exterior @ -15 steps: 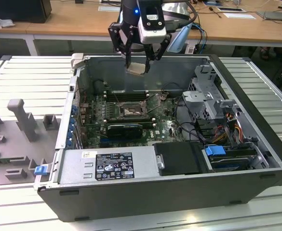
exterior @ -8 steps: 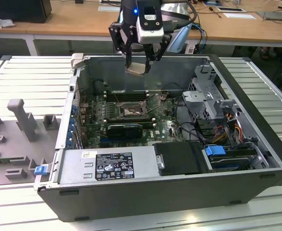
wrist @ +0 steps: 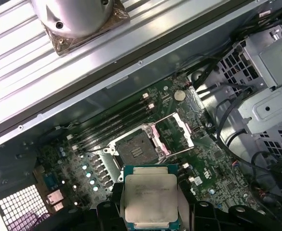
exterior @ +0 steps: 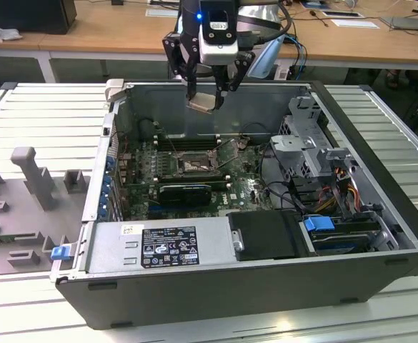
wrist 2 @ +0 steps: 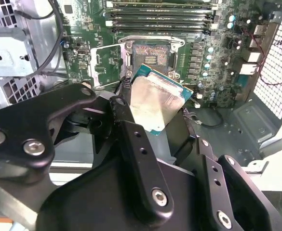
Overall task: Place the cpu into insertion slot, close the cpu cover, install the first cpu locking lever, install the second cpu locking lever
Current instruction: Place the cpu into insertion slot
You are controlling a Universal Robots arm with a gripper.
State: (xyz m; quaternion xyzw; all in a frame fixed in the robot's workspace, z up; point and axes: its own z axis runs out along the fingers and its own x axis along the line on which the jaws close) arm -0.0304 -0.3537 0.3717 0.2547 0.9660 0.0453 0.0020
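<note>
My pincer (exterior: 206, 100) is black: jointed linkage bars (wrist 2: 136, 159) pinned with silver screws (wrist 2: 160, 196). Above it sits a silver-grey wrist block (exterior: 218, 37) with a small blue light (exterior: 201, 16) and, I think, black cables (exterior: 285, 27).

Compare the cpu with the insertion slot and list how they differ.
The cpu hangs in the gripper above the board; the insertion slot is fixed on it. The cpu shows a pale silvery plate; the insertion slot shows a silvery metal rim and a dull brown centre. Both are square.
</note>
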